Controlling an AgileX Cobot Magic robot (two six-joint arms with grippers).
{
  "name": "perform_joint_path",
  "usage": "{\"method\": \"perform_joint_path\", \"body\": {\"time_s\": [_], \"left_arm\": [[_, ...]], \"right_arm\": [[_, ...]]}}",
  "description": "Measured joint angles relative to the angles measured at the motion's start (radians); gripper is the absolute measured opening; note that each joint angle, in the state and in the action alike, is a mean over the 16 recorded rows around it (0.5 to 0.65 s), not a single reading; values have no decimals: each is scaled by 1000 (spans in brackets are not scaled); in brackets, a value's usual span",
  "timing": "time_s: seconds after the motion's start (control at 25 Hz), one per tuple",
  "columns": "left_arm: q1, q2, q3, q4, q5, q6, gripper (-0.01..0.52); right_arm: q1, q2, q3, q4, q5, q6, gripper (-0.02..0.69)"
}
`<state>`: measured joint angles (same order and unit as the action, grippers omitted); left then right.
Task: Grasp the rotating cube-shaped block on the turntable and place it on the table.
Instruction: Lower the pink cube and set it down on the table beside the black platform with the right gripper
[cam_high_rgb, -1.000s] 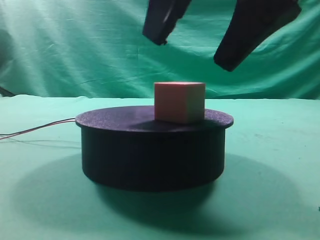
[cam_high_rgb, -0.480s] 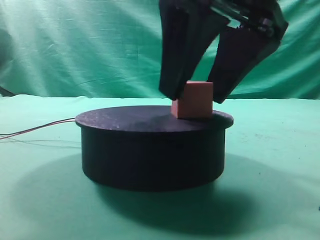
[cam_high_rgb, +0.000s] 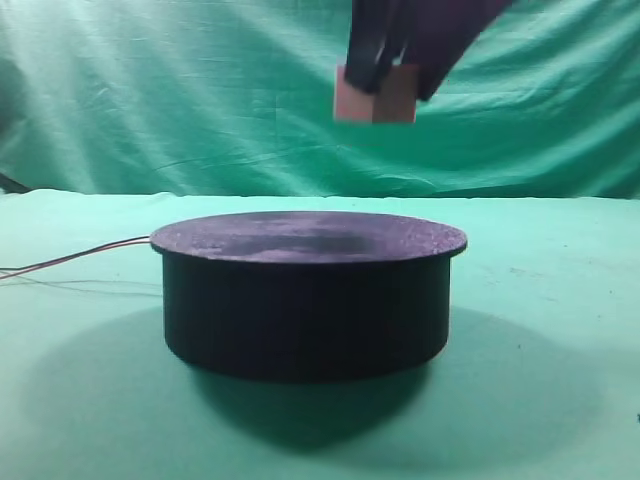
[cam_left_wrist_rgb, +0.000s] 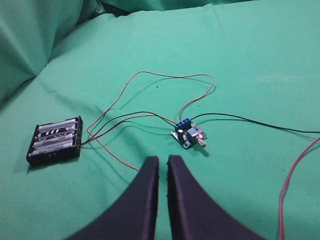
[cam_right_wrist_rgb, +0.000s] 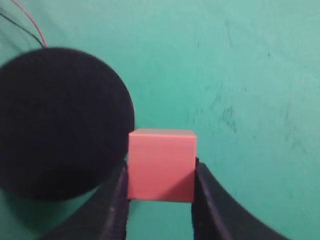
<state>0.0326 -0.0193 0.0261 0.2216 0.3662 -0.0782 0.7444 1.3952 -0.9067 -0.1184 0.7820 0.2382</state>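
Note:
The salmon-pink cube-shaped block hangs in the air well above the turntable, whose black top is bare. My right gripper is shut on the block, one dark finger against each side. In the right wrist view the block sits squarely between the fingers of the right gripper, over the green table just past the turntable's rim. Away from the turntable, my left gripper hovers over the cloth with its fingers nearly touching and nothing between them.
Thin wires run left from the turntable's side. The left wrist view shows a black battery holder, a small circuit board and looping wires on the cloth. A green backdrop hangs behind.
My right gripper came down over the turntable, closed on the cube and lifted it clear of the disc. The disc's top now stands bare.

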Motion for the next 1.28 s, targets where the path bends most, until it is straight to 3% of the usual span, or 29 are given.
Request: {"method": "perform_joint_path", "body": {"time_s": [0.44, 0.64, 0.92, 1.08, 1.28], "left_arm": [[0, 0, 0, 0, 0, 0, 0], [0, 0, 0, 0, 0, 0, 0], [0, 0, 0, 0, 0, 0, 0], [0, 0, 0, 0, 0, 0, 0], [0, 0, 0, 0, 0, 0, 0]], "right_arm": [[-70, 5, 244, 33, -172, 79, 242], [-95, 27, 259, 69, -203, 58, 320], [-98, -12, 198, 99, -118, 32, 420], [-98, -93, 154, 102, -33, 29, 377], [-98, -236, 110, 103, 72, 23, 228]]}}
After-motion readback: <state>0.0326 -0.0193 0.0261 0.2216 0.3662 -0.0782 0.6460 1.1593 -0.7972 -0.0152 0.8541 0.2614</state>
